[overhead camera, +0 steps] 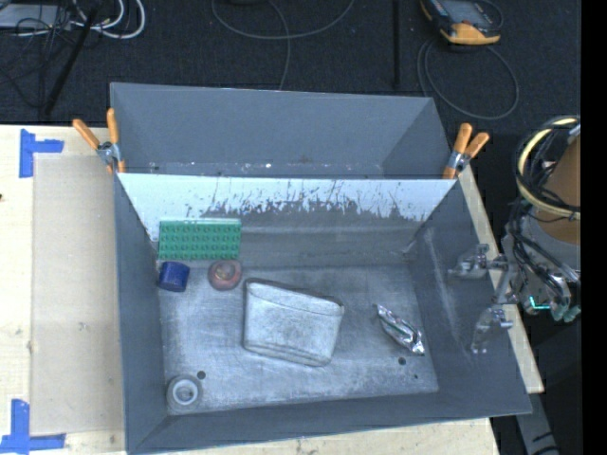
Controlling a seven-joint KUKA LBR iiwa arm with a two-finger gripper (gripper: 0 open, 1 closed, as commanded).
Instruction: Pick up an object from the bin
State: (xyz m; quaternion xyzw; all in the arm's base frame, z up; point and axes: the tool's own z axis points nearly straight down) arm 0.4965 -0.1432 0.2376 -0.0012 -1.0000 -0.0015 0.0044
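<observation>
My gripper (482,295) hangs over the bin's sloping right wall, open, its two metal fingertips (471,265) apart with nothing between them. Nearest to it, on the bin floor to its left, lies a small crumpled silver metal piece (400,330). Further left, in the middle of the floor, a grey rectangular tray-like box (291,322) lies flat.
A green studded plate (199,240) leans at the back left wall, with a small blue cylinder (173,276) and a reddish round cap (225,275) just in front of it. A clear ring-shaped roll (185,391) sits in the front left corner.
</observation>
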